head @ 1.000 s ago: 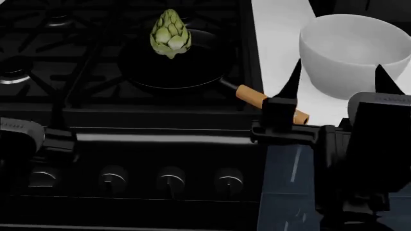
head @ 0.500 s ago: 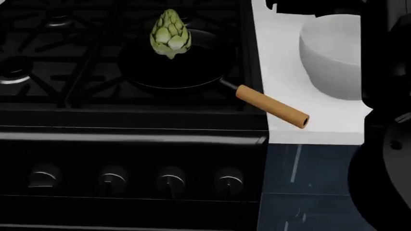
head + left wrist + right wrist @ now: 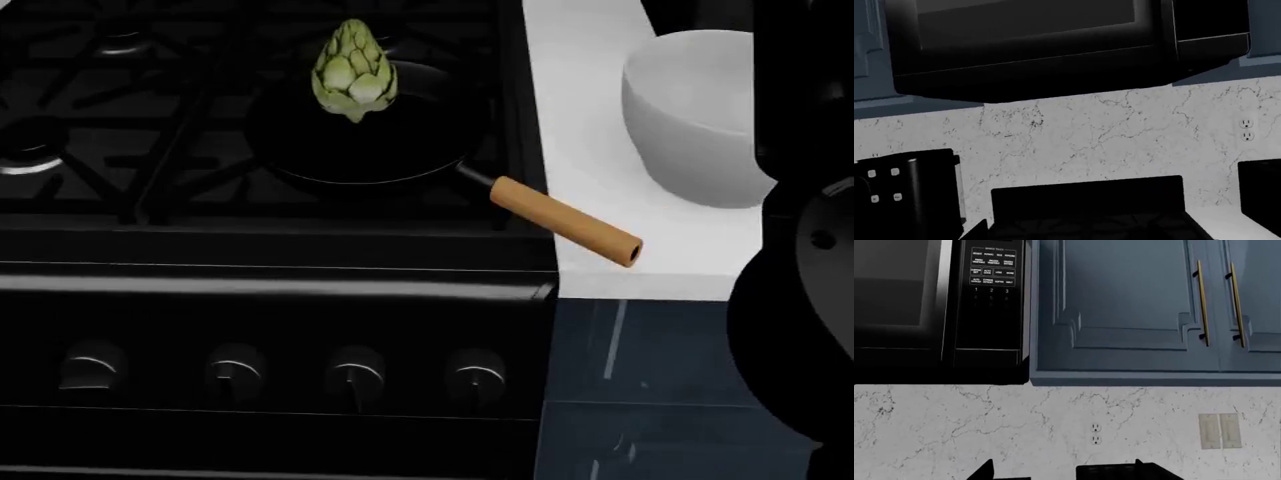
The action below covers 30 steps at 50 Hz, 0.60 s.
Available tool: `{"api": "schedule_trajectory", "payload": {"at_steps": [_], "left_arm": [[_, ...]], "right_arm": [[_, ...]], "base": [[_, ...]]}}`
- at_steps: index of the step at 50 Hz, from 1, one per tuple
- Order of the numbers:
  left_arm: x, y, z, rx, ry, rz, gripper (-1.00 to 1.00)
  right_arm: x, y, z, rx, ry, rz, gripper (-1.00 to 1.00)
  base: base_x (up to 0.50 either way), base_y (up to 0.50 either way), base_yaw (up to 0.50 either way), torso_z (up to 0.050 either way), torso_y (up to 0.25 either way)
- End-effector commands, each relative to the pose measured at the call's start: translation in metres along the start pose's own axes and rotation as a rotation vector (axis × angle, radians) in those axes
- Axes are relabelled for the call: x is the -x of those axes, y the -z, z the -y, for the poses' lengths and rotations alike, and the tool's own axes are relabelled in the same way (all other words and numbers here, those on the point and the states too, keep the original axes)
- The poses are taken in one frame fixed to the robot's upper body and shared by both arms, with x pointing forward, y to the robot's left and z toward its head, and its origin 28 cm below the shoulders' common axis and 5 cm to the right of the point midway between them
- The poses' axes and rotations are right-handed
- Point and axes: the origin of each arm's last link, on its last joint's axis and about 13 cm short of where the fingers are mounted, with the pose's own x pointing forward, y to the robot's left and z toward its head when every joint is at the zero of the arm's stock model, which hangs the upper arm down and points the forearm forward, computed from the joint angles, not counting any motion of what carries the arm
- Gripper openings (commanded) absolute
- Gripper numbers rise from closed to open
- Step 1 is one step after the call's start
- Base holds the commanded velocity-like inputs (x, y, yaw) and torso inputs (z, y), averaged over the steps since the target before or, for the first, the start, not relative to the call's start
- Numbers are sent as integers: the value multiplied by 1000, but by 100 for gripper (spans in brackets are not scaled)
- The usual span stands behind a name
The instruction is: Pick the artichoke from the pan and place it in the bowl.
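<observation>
The artichoke [image 3: 354, 70], a pale yellow-green scaly bud, lies in the black pan [image 3: 400, 150] at its far side. The pan's tan wooden handle [image 3: 567, 226] points toward the front right, over the counter's edge. The white bowl [image 3: 687, 110] stands on the white counter to the right of the pan, partly hidden by my dark right arm [image 3: 801, 260]. Neither gripper shows in the head view. The right gripper [image 3: 1062, 471] is open and empty, facing the backsplash. The left gripper [image 3: 1064, 234] shows both fingertips [image 3: 978, 230], set apart. It holds nothing and faces the wall behind the stove.
The pan sits on a black gas stove [image 3: 160, 130] with grates and a row of front knobs [image 3: 354, 375]. A white counter [image 3: 574, 60] lies to the right. A microwave [image 3: 934, 305] and blue cabinets [image 3: 1134, 305] hang above. A black appliance [image 3: 911, 195] stands left of the stove.
Both grippers have risen out of the head view; the right one stood in front of the bowl a second ago. The right arm's dark bulk now covers the bowl's right side. Artichoke, pan and bowl have not moved.
</observation>
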Motion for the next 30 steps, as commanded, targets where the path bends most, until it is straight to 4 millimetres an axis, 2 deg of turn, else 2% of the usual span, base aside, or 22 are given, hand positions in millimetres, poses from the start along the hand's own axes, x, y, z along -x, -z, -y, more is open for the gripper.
{"api": "schedule_trajectory", "payload": {"at_steps": [1, 10, 30], "left_arm": [[1, 4, -1, 86, 21, 8, 100], [-1, 10, -2, 98, 33, -21, 100], [-1, 14, 3, 89, 42, -21, 100]], "right_arm": [[0, -1, -2, 0, -18, 11, 100], [1, 0, -2, 3, -21, 6, 100], [-1, 7, -1, -4, -30, -9, 100]], "base": [[0, 0, 0, 0, 0], [0, 0, 0, 12, 0], [0, 0, 0, 43, 0]]}}
